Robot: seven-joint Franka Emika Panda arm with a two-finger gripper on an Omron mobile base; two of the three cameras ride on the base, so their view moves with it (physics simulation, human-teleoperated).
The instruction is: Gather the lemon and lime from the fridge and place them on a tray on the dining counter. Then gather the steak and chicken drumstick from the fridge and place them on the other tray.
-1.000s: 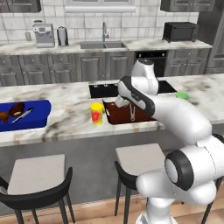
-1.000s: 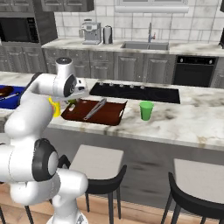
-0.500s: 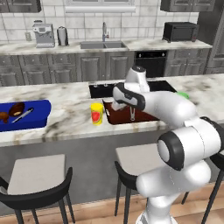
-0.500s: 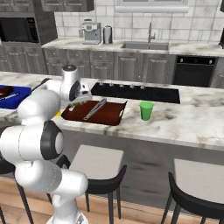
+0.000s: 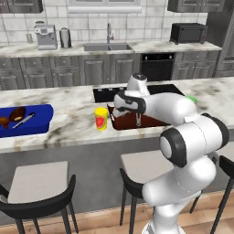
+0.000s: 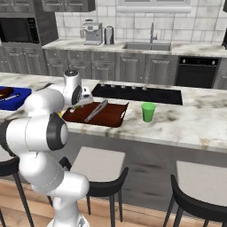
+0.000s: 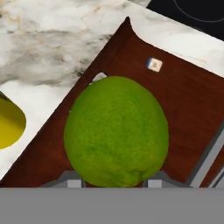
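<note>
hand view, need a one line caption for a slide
Lime held between the claw tips above the red-brown tray on the marble dining counter, a yellow cup at the side.

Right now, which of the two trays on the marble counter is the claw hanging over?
The dark red-brown tray, next to the yellow cup. The claw holds the lime above it. The blue tray sits far off toward the counter's other end.

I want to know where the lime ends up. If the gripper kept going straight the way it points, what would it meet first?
The gripper carries the lime and points down at the red-brown tray, near its left end. The lime would probably touch the tray floor first; the gap is unclear.
</note>
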